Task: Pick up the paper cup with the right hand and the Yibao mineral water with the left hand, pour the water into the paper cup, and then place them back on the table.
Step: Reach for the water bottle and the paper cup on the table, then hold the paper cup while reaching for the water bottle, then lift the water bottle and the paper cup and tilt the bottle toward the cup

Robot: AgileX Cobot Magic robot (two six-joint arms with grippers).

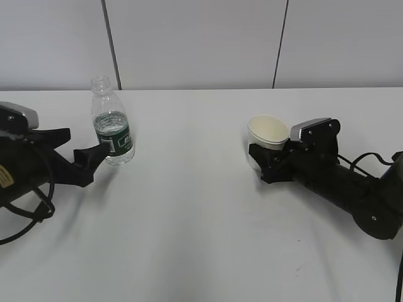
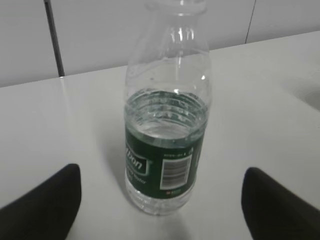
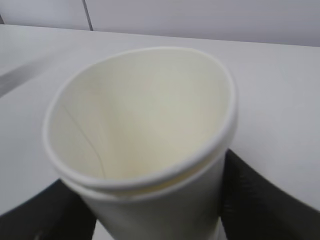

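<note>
The Yibao mineral water stands upright and capless on the table, about half full, with its dark green label and barcode showing. In the left wrist view the bottle stands between and just ahead of the two black fingers, clear of both. My left gripper is open wide. The paper cup is empty and leans slightly. My right gripper is shut on its lower body, with a black finger against each side.
A grey panelled wall rises behind the table's far edge. Black cables loop beside the left arm, and another runs by the right arm.
</note>
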